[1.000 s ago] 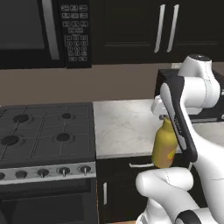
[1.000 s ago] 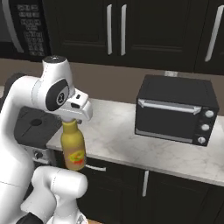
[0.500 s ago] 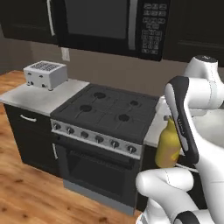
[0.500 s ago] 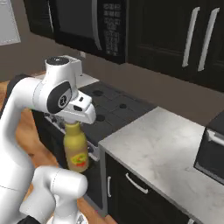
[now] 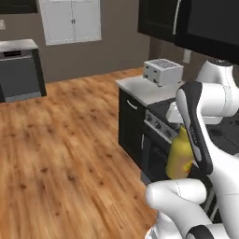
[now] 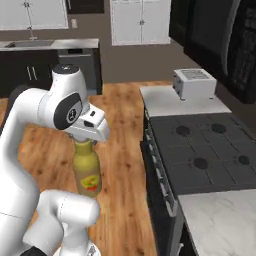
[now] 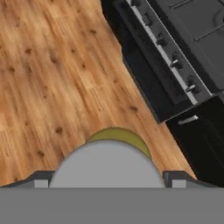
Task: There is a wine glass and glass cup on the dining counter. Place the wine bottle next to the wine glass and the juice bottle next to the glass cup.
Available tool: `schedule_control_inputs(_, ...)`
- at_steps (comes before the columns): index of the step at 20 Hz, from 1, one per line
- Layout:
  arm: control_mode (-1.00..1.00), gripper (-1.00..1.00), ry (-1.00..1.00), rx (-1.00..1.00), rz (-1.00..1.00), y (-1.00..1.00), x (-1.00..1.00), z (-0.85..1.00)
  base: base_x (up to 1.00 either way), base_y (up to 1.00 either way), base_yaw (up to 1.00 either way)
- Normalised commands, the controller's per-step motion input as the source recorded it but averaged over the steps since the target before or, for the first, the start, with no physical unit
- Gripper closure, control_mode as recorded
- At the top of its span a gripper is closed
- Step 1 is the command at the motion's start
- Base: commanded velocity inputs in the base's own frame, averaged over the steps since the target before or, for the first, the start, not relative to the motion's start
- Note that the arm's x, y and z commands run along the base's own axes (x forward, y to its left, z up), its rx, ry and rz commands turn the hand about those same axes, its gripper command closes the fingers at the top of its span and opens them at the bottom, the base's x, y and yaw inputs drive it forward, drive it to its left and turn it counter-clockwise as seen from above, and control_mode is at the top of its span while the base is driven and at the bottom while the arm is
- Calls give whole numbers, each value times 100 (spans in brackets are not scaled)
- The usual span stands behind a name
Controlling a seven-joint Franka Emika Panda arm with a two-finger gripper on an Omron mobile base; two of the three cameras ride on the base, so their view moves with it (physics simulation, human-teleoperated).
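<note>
The gripper (image 6: 86,141) is closed on the grey cap of the juice bottle (image 6: 87,170), which hangs upright beneath it, lifted above the wooden floor (image 5: 56,154). In the hand view the cap sits between the fingertips (image 7: 176,179). A stove (image 6: 200,155) and toaster (image 6: 194,83) stand nearby.

Wood plank floor (image 5: 60,154) is running across the room. Black stove (image 6: 200,155) is sitting as the landmark, burners on top, knobs along its front edge. Beyond the stove, a pale countertop (image 6: 175,100) over dark cabinets is carrying a silver toaster (image 6: 195,82). A black microwave is hanging above the stove. Far from the stove, a brown wall (image 5: 121,51) is holding white cupboard doors (image 5: 72,21); a dishwasher (image 5: 18,70) is standing below.
</note>
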Motion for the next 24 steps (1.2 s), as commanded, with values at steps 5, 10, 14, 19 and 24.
schedule_control_inputs(5,100,100,0,0,0,0,0,0,-3,21,96)
schedule_control_inputs(10,100,100,0,0,0,0,0,0,0,24,88)
schedule_control_inputs(14,100,100,0,0,0,0,0,0,0,22,90)
schedule_control_inputs(19,100,100,0,0,0,0,0,0,2,20,90)
schedule_control_inputs(24,100,100,0,0,0,0,0,0,44,31,45)
